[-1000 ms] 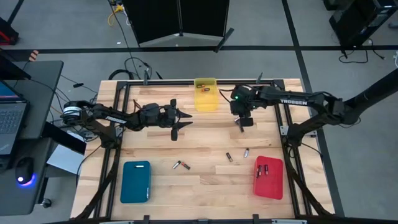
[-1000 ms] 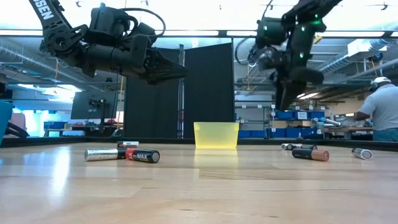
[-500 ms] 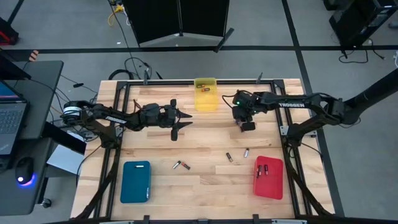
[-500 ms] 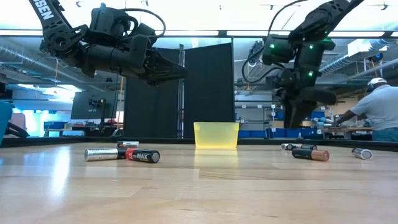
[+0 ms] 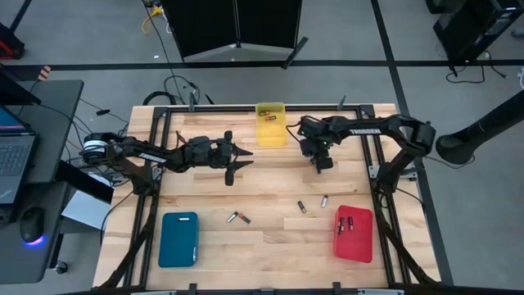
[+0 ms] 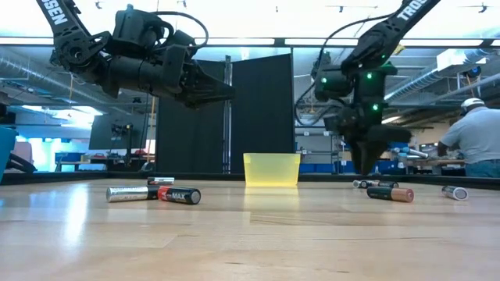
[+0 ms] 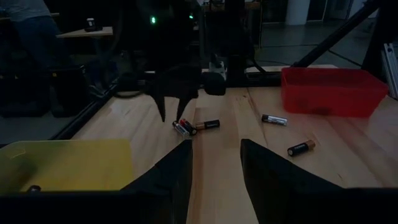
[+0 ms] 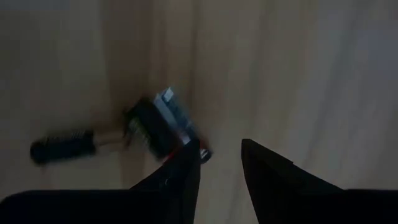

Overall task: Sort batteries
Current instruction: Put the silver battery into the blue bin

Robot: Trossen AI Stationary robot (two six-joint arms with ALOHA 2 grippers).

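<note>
Nearest, in the low view, loose batteries [image 6: 153, 193] lie on the table [image 6: 250, 242]; light, hard, smooth cells, likely to roll, best pinched mid-barrel across the axis. Farther back, the right gripper [image 8: 219, 163] is closing, empty, over a pair [image 8: 163, 124]. The left gripper [image 7: 216, 158] hangs released, idle, mid-table.

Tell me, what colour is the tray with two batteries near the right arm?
Red. The tray shows best in the high view.
</note>
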